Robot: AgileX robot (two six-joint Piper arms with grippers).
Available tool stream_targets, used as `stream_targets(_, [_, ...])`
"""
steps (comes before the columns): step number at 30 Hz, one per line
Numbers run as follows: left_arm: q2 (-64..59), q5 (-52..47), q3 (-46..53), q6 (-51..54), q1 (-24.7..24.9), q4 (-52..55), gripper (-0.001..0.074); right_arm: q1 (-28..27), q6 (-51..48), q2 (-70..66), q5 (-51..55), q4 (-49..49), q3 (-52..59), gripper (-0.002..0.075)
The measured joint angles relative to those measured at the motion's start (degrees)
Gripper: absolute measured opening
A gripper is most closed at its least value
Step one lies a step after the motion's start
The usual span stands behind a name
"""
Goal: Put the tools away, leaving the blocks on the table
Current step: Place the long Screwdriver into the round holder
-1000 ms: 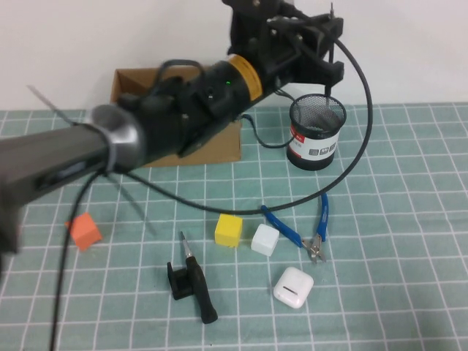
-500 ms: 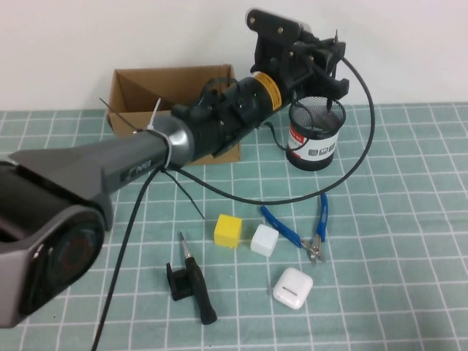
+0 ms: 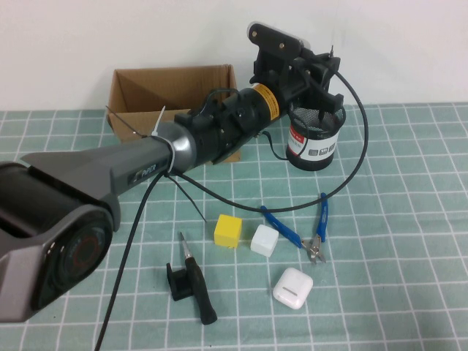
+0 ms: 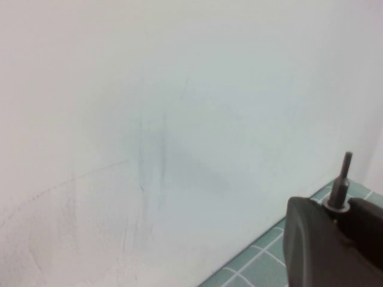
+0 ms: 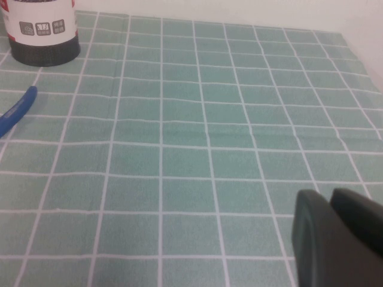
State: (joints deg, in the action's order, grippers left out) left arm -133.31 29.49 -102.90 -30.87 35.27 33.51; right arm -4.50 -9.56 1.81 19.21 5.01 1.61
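Observation:
My left gripper [image 3: 324,73] hangs just over the black mesh cup [image 3: 316,135], shut on the thin black rod tool [image 4: 343,176], which stands upright between the fingers. The black-handled screwdriver [image 3: 197,281] lies at the front of the teal gridded table [image 3: 409,219]. The blue-handled pliers [image 3: 303,230] lie right of the white cube [image 3: 265,240] and the yellow cube [image 3: 227,229]. The orange cube is hidden behind my left arm. My right gripper [image 5: 329,202] is shut and empty, held well above bare table to the right of the cup [image 5: 42,30] and a pliers handle [image 5: 15,113].
An open cardboard box [image 3: 168,88] stands at the back left. A small black bracket [image 3: 178,281] lies against the screwdriver. A white glossy case [image 3: 293,287] lies in front of the pliers. My left arm and its cable stretch across the left half of the table.
My left gripper has sunk a little with the rod, closer to the cup's mouth. The arm has swung and now covers the orange cube.

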Motion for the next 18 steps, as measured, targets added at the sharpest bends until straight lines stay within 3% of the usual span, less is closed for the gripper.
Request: stream_targets(18, [0.0,-2.51,-0.09,1.44,0.38,2.01,0.0085,0.0,0.0,0.0,0.0,0.0,0.0,-0.0007])
